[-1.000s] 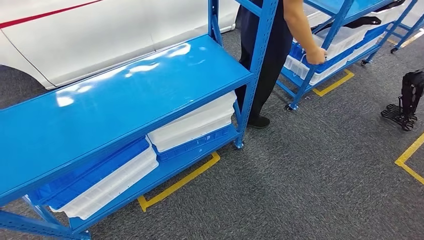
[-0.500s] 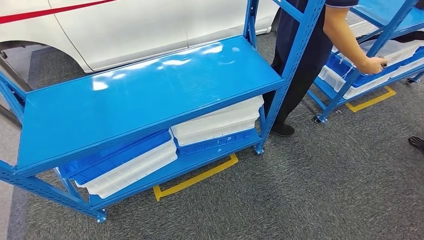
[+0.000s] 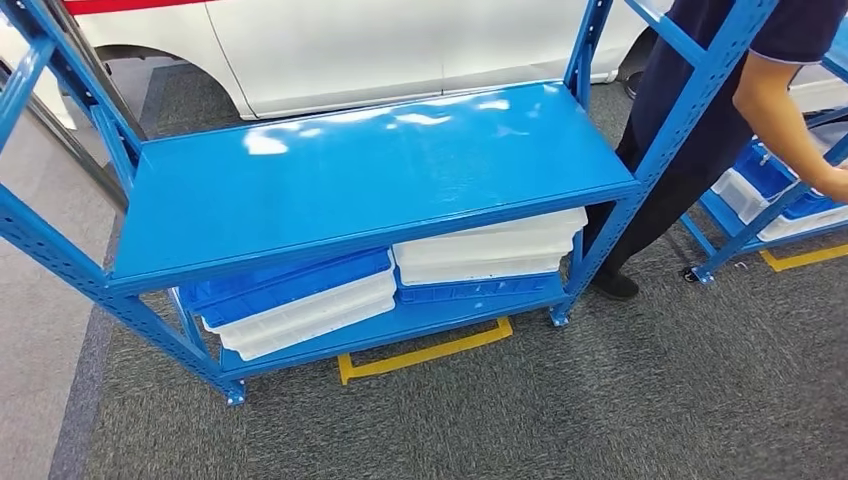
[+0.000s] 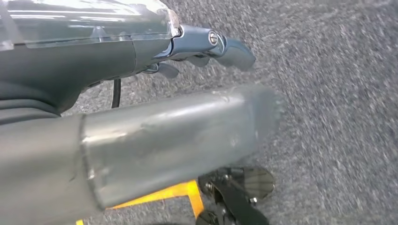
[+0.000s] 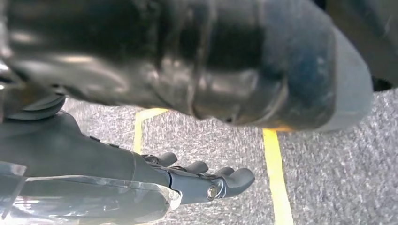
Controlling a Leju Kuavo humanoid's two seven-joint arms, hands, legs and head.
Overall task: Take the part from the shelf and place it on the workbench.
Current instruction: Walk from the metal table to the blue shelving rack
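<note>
under the shelf, 2 tray stacks.

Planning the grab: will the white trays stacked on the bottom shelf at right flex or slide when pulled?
The white trays look like thin moulded plastic, so probably light and slightly flexible. Stacked on a blue tray, they may slide apart if pulled singly.
</note>
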